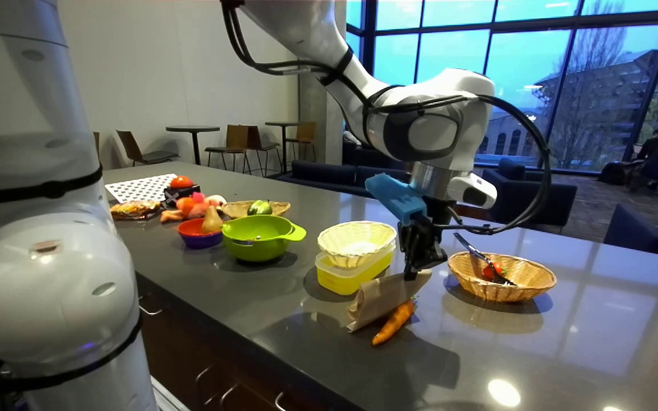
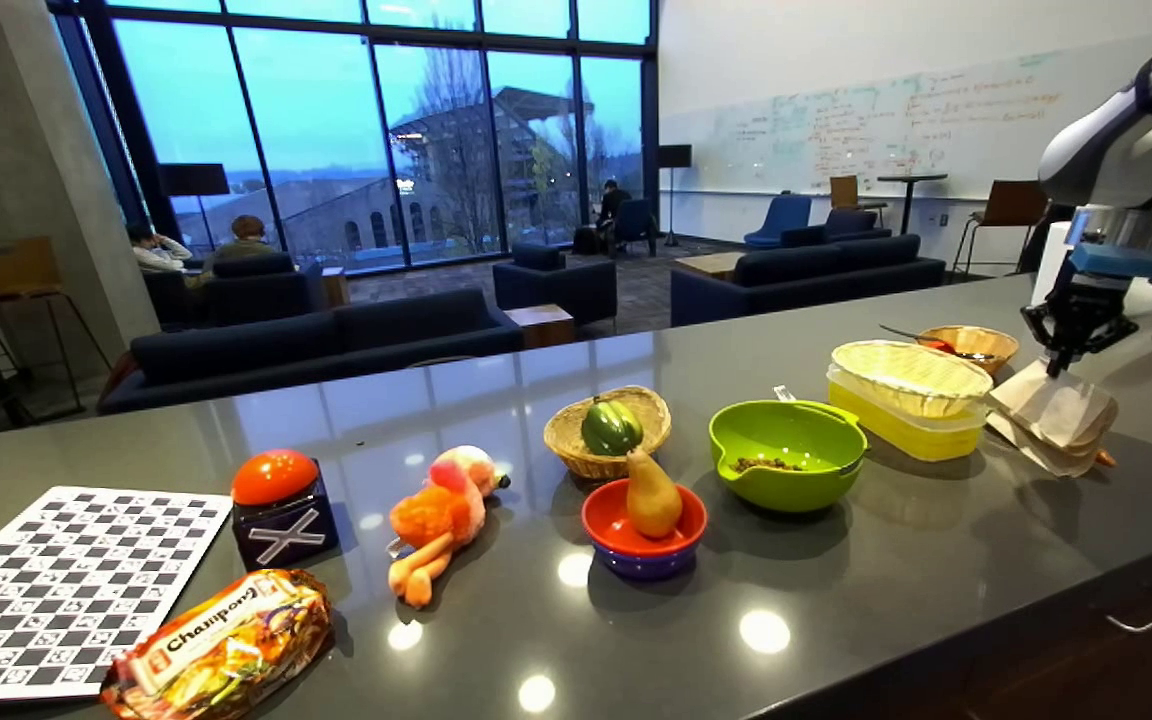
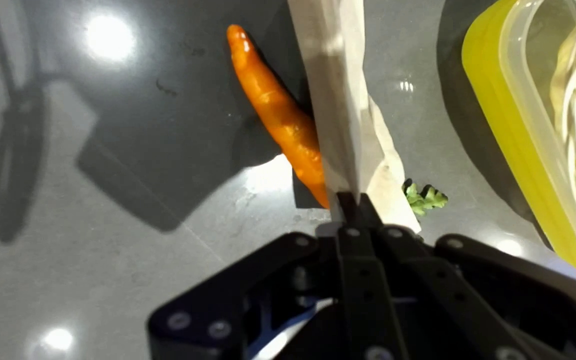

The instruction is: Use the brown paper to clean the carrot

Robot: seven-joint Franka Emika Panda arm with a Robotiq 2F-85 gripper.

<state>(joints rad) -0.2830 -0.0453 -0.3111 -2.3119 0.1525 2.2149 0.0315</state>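
My gripper (image 3: 357, 197) is shut on the top fold of the brown paper (image 3: 333, 105), which hangs down from the fingertips as a tan folded sheet. In both exterior views the gripper (image 1: 413, 273) (image 2: 1056, 366) points down, with the paper (image 1: 383, 301) (image 2: 1061, 410) spread below it at counter height. The orange carrot (image 3: 280, 112) lies on the dark counter beside and partly under the paper. Its thick end is hidden behind the sheet, and green leaves (image 3: 425, 197) poke out on the far side. Only a tip of the carrot (image 2: 1106, 458) shows in an exterior view. Whether paper and carrot touch, I cannot tell.
A yellow tub (image 1: 334, 281) with a cream basket (image 1: 357, 242) on top stands close to the paper. On the gripper's other side is a wicker basket (image 1: 506, 294) holding a red item and a black utensil. A green bowl (image 1: 255, 242) sits beyond the tub.
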